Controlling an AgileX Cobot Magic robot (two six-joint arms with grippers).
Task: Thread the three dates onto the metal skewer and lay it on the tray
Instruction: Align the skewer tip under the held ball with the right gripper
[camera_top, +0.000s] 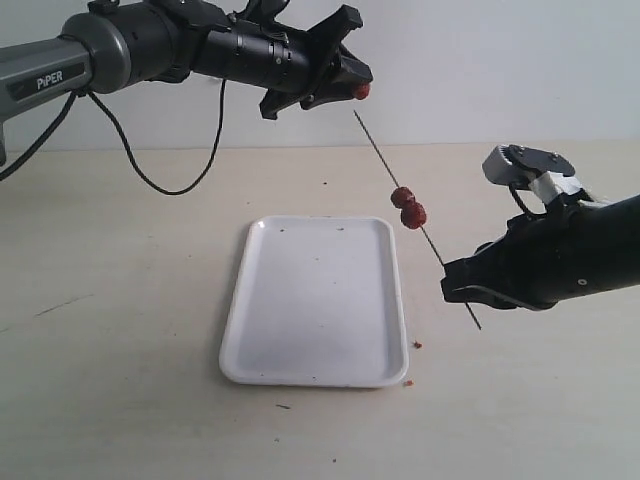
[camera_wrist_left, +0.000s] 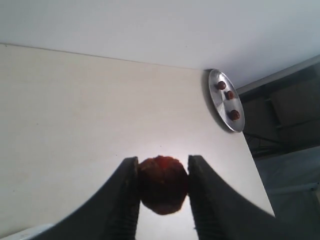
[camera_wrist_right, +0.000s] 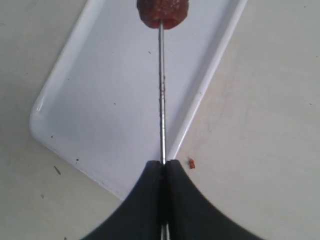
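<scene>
My left gripper is raised at the back and shut on one dark red date, seen squeezed between the black fingers as the date. This date hangs just above the upper tip of the metal skewer. The thin skewer slants up over the tray's right edge with two dates threaded near its middle. My right gripper is shut on the skewer's lower part; its view shows the skewer running up to a date. The white tray lies flat on the table.
A round metal plate with three more small dark fruits sits at the table's far edge in the left wrist view. Reddish crumbs lie on the table beside the tray's right rim, one crumb close to my right fingers.
</scene>
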